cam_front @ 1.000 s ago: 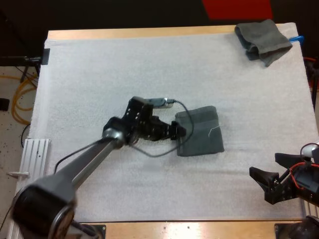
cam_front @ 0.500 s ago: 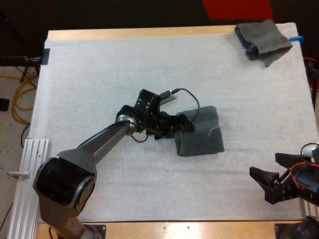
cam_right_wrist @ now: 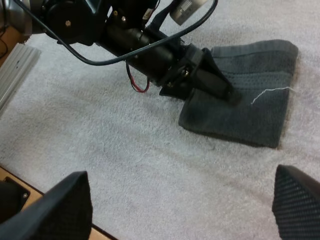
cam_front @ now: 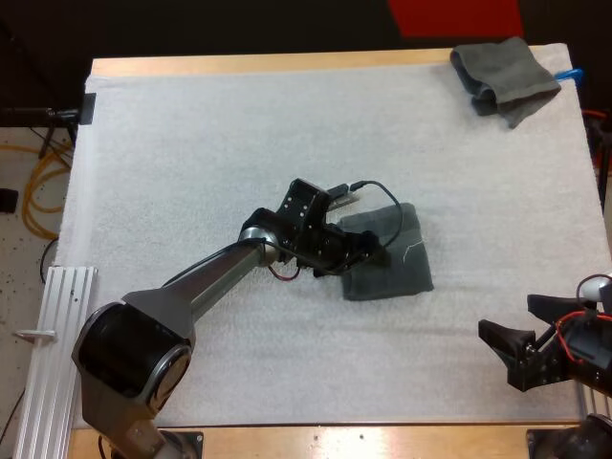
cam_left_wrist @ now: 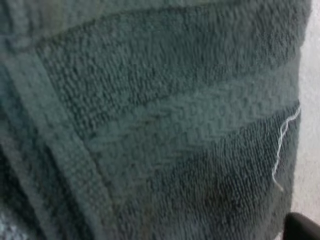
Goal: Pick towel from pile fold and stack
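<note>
Grey-green terry lies directly under my left gripper [cam_front: 376, 256], which sits low on the folded towel [cam_front: 402, 275] just toward 3 o'clock from the middle of the white mat [cam_front: 191, 172]. That gripper is parted. I judge it is smoothing the fold flat so the towel can serve as a base for stacking. My right gripper [cam_front: 507, 318] waits at 5 o'clock, spread wide and holding nothing, likely kept clear of the work. The crumpled towel [cam_front: 505, 75] sits at 1 o'clock by the far corner. A second ago the left gripper was at the folded towel's 9 o'clock edge and it has since slid inward; everything else stayed put.
</note>
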Motion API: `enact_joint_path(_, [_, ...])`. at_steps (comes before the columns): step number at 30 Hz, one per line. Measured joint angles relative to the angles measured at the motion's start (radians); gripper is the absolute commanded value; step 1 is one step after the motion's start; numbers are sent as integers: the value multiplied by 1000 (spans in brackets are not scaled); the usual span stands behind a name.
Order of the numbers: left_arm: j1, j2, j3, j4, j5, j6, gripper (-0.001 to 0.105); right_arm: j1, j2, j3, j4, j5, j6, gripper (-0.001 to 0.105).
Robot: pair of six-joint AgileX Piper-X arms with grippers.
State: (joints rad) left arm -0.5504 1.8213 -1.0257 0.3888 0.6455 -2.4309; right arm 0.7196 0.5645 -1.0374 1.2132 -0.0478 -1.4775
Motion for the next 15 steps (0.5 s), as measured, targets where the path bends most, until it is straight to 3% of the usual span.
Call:
enact_joint_path(2, [0,0,0,0,-12,0,40,0,0,0,0,0,0,72])
enact_joint_path(4, [0,3,0,0,-35,3,5,0,0,0,0,0,0,72])
enact_joint_path(5, [0,5,0,-1,-40,13,0,0,0,0,0,0,0,72])
enact_joint_path(10, [0,8,-12,20,-56,105,0,0,0,0,0,0,0,72])
enact_joint_path(15, [23,-3,-85,227,-205,324,0,0,0,0,0,0,6,72])
